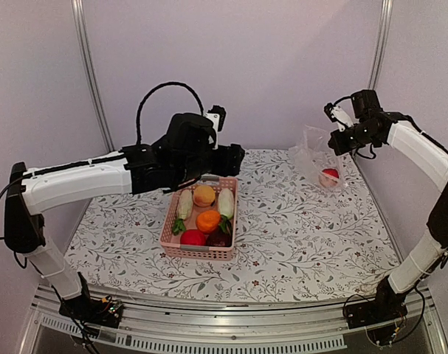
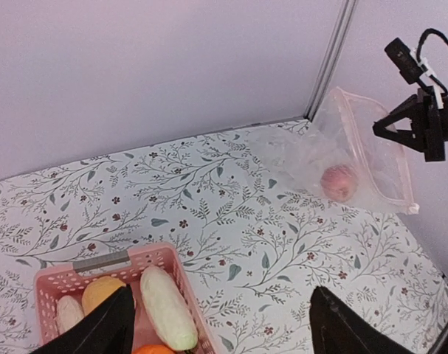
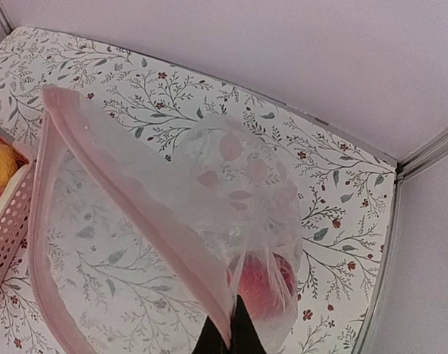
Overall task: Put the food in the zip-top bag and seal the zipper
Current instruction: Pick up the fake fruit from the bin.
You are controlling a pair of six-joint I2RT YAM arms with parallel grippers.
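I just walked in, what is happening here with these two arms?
The right claw pinches the edge of the zip-top bag and holds its mouth up and open at the far right. One red fruit is already inside. The left claw hovers open and empty over the pink basket, where the rest lies: two white radishes, an orange, a beige piece and red ones. The zipper is not sealed yet.

no readable text, label, brand, number or sign shows in any view: none on the arms, the basket, the bag or the flowered cloth on the bench.
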